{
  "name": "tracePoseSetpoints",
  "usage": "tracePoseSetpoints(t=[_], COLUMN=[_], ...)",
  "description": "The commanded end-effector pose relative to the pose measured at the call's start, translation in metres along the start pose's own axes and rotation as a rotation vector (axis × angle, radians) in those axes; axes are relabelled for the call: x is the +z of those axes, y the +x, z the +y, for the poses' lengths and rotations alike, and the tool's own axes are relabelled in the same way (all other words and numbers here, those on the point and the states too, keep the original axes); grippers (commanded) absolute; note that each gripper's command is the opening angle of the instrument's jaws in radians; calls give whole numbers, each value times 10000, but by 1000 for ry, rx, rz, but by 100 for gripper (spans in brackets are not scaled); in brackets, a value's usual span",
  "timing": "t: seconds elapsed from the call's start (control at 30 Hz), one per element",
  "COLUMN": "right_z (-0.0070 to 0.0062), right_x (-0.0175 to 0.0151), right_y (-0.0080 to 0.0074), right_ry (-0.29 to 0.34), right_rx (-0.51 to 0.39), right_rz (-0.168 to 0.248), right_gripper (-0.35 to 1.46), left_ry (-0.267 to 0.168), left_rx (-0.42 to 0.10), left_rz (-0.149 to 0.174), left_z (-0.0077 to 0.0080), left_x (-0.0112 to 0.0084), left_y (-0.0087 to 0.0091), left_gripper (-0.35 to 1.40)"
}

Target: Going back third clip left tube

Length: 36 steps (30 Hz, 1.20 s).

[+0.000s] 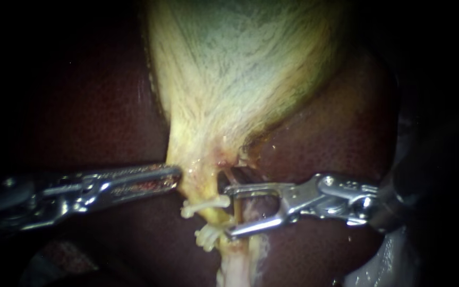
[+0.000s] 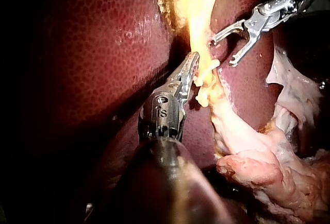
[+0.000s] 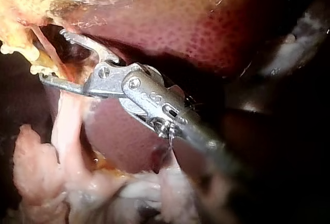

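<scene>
Left tool (image 1: 173,178) — clenched on gallbladder (image 1: 229,79) neck. Right tool (image 1: 230,210) — released, jaws agape beside three clips (image 1: 206,204) on tube (image 1: 235,263).

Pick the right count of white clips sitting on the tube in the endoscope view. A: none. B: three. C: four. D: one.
B: an upper clip and two lower clips cross the tube below the gallbladder, one above the other two, beside the right instrument.
</scene>
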Motion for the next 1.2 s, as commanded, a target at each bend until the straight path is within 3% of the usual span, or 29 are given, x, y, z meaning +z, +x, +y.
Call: tracePoseSetpoints(t=[0.03,0.13,0.37,0.73,1.2], right_z=[2,6,7,2,-2], right_x=[-6,-26,-50,-60,-59], right_y=[3,13,23,21,22], right_ry=[-3,-12,-7,0,0], right_rx=[-35,-122,-189,-197,-203], right_rz=[-2,-9,-14,-15,-15], right_gripper=[60,60,60,60,60], left_ry=[-1,-1,-4,-11,-16], left_rx=[-1,-1,0,4,12], left_rz=[0,0,-2,-9,17], left_z=[1,1,1,5,7], left_x=[1,1,2,18,53], left_y=[0,1,1,11,25], left_gripper=[-16,-16,-16,-16,-16])
